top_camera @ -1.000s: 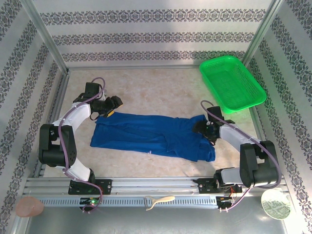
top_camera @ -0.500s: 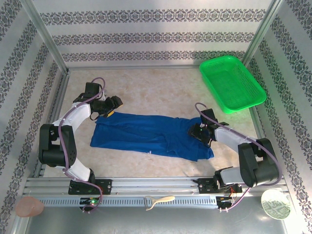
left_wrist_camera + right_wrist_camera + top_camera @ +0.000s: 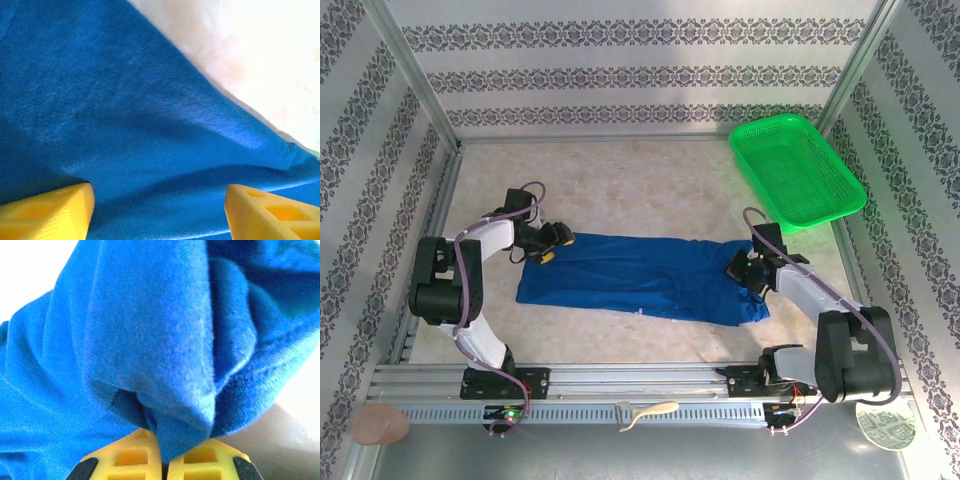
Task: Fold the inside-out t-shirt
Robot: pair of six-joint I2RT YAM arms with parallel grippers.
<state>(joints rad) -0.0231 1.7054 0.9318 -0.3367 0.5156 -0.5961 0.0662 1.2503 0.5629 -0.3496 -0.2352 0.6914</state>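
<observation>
Patterned wall panels [image 3: 620, 75] with grey floral bands are set around a beige, marbled table [image 3: 650, 190]. A green mesh basket [image 3: 798, 170] is placed at the table's far right corner, a small gap away from the cloth. An aluminium rail [image 3: 640, 385] is fixed along the near edge, and both arm bases are bolted to it.

The royal-blue t-shirt [image 3: 640, 277] is spread lengthwise across the middle of the table. It is laid flat on the left and bunched into folds at its right end.

The left hand [image 3: 552, 243] is lowered at the far-left corner of the t-shirt. In the left wrist view its yellow fingers [image 3: 50, 212] are held wide apart, with smooth blue cloth seen between and beyond them and bare table at the upper right. Whether the cloth is touched cannot be told.

The right hand [image 3: 745, 270] is set at the bunched right end. In the right wrist view its yellow fingers [image 3: 130, 457] are pressed together on a thick fold of the cloth, with a hemmed edge draped to their right.
</observation>
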